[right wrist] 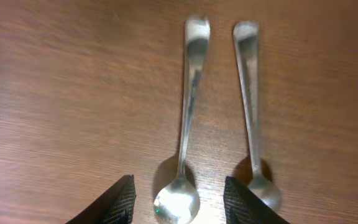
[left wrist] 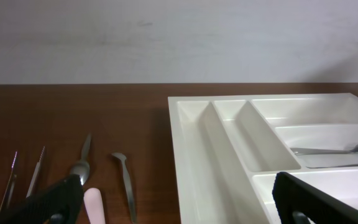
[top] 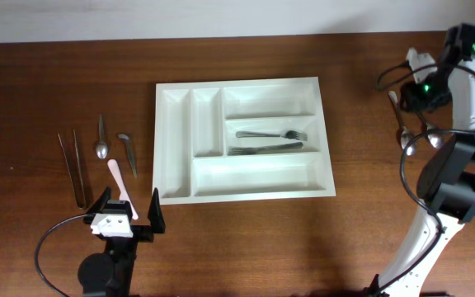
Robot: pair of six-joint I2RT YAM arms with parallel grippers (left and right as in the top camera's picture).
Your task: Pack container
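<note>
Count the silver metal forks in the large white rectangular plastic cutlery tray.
2. Both lie in the middle wide compartment of the white plastic cutlery tray: the far silver fork, and the near silver fork beside it. The tray shows whole from overhead, so none is hidden.

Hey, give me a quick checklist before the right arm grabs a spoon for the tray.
1. Right gripper open: ok.
2. Centred on one spoon: ok, its bowl sits between the fingers.
3. Other spoon apart from it: ok, a gap shows.
4. Gripper height above the spoon: cannot tell.
5. Tray has room: ok, only two forks, in the middle wide compartment.
6. Left gripper free: ok, open, holding nothing.
</note>
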